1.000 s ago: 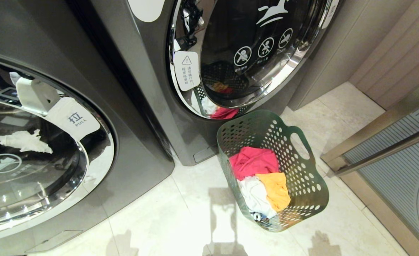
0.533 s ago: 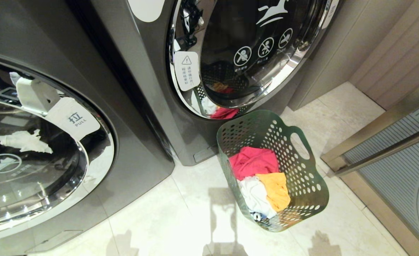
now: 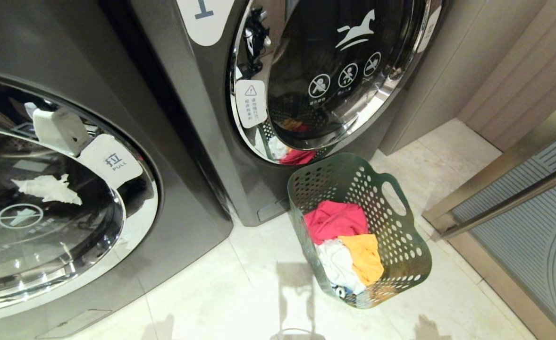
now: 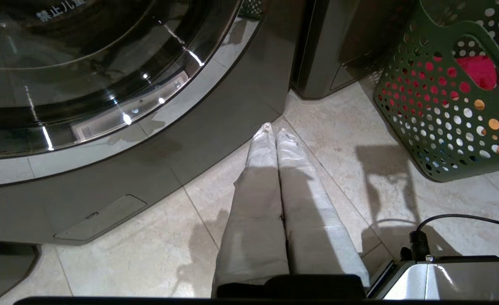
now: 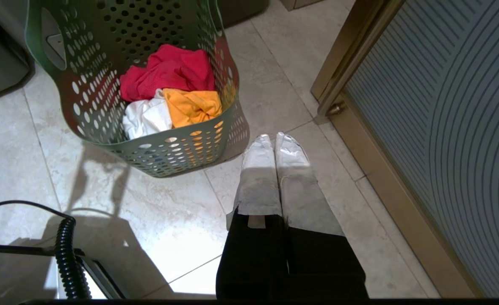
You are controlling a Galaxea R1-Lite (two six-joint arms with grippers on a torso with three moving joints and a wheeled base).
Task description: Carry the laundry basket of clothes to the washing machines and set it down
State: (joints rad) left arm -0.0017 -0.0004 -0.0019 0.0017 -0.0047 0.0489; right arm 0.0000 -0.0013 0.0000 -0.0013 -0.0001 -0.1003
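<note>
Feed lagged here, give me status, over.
Left gripper and right gripper shut, empty. Laundry basket down on floor by washing machines, clothes inside. Nothing in the way.

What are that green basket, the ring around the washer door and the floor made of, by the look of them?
The basket looks like matte moulded plastic: thin walls pierced with round holes, rounded corners. The door ring seems polished metal or chromed plastic; it mirrors the room. The floor looks like glossy stone or ceramic tile, pale and veined with thin joints.
</note>
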